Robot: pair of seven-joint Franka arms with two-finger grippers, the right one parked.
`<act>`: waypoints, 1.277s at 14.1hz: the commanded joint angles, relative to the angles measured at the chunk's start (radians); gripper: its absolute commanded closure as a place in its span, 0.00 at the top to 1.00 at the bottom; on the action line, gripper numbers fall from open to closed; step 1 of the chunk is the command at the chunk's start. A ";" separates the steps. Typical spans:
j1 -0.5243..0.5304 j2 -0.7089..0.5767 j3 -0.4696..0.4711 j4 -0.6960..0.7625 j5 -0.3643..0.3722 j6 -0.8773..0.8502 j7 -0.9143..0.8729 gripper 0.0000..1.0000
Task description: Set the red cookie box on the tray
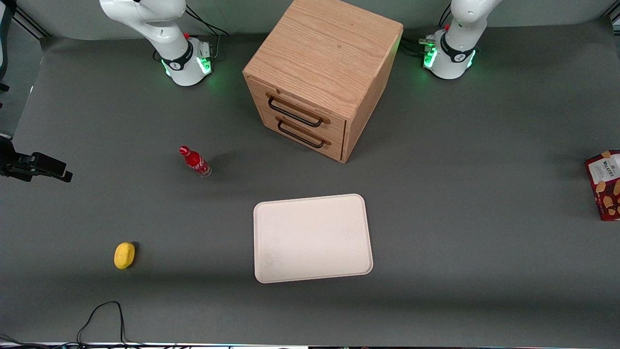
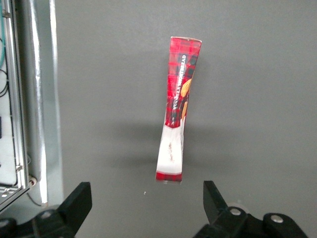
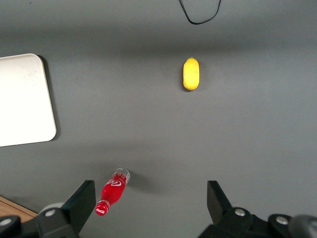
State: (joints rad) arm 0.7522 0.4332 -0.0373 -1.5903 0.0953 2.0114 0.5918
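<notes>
The red cookie box (image 1: 605, 186) stands on the grey table at the working arm's end, cut by the edge of the front view. In the left wrist view it (image 2: 177, 109) shows from above as a thin upright strip, dark red with a white part. My left gripper (image 2: 146, 193) hangs above the table near the box, open and empty, and the box stands clear of both fingers. The gripper is out of the front view. The cream-white tray (image 1: 312, 237) lies flat and bare in the middle of the table, near the front camera, and shows in the right wrist view (image 3: 22, 101).
A wooden two-drawer cabinet (image 1: 324, 72) stands farther from the front camera than the tray. A small red bottle (image 1: 195, 161) and a yellow object (image 1: 124, 255) lie toward the parked arm's end. A metal table frame (image 2: 29, 99) runs beside the box.
</notes>
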 commanded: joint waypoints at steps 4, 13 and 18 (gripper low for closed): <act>-0.037 0.122 -0.001 -0.050 0.001 0.183 -0.026 1.00; -0.047 0.191 0.001 0.015 0.020 0.208 0.016 0.42; -0.050 0.200 -0.001 0.004 0.007 0.214 0.011 0.00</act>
State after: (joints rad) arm 0.7130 0.6262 -0.0449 -1.5889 0.1023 2.2344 0.5995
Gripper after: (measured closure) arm 0.850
